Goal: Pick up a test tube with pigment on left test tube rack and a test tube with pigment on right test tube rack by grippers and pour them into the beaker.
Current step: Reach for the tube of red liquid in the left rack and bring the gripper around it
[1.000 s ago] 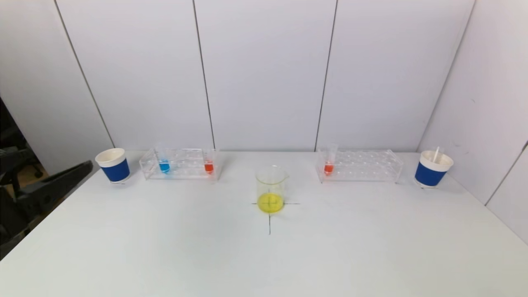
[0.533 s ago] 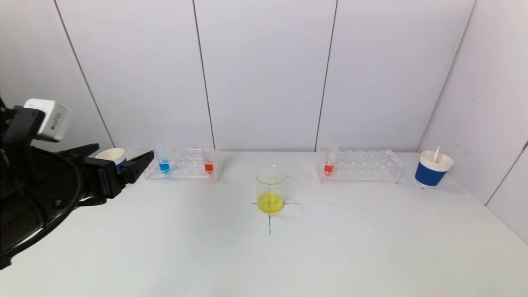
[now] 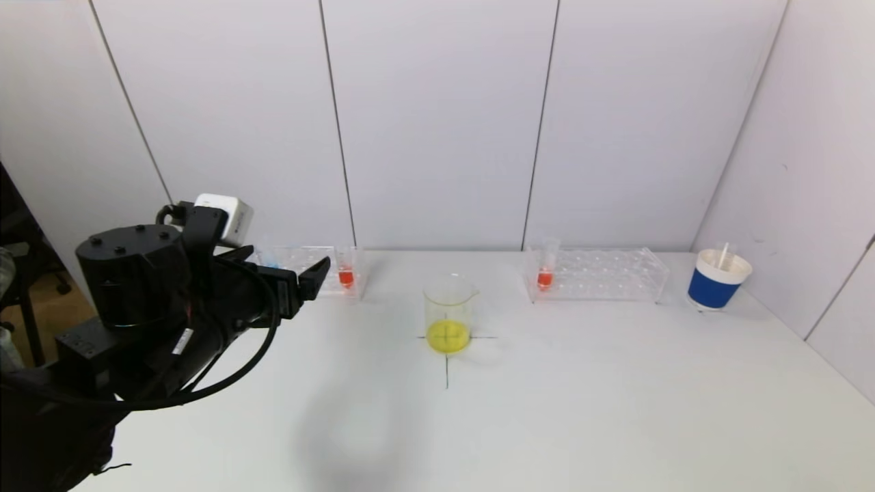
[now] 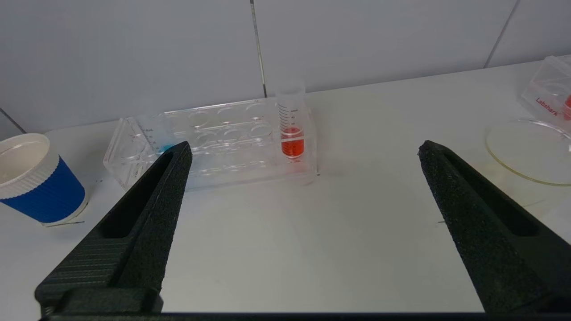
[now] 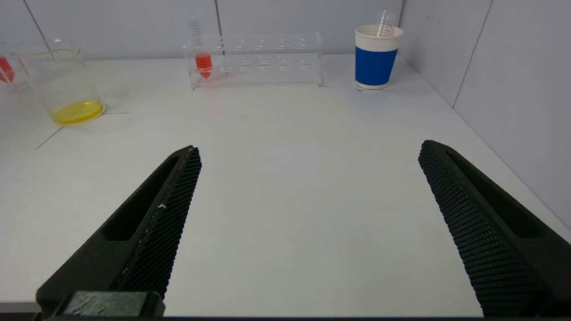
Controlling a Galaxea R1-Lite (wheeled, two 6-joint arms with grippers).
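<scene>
Left gripper (image 4: 303, 149) jaws wide open, empty, short of left rack (image 4: 214, 142); its orange-pigment tube (image 4: 291, 122) stands upright, ahead between the fingers (image 4: 151, 209). Right gripper (image 5: 308, 151) open, above the table, far from right rack (image 5: 254, 58).

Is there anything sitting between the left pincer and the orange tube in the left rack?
Nothing visible does. The left pincer is open and faces the orange tube at the left rack's near-beaker end, with only bare table between them. The blue tube sits at the rack's other end.

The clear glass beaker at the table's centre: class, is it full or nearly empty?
Nearly empty: the clear glass beaker holds only a shallow yellow layer at its bottom.
</scene>
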